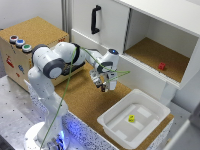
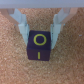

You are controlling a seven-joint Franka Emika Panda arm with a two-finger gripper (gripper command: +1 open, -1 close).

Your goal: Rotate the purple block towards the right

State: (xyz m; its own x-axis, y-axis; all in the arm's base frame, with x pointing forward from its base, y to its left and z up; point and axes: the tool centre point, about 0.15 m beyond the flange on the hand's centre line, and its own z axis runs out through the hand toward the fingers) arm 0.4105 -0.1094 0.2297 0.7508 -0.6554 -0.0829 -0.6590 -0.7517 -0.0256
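The purple block (image 2: 40,46), marked with a yellow ring and bar, is held above the cork tabletop (image 2: 15,65). My gripper (image 2: 40,39) straddles it, one pale finger pressed to each side, so it is shut on the block. In the exterior view the gripper (image 1: 104,86) points down low over the cork surface (image 1: 80,92), in front of the cabinet. The block itself is partly visible there between the fingers.
A white bin (image 1: 150,107) holding a small yellow object (image 1: 131,118) stands at the exterior view's right of the gripper. A red object (image 1: 162,66) sits in the open cabinet shelf behind. A wooden box with buttons (image 1: 20,42) stands at the left.
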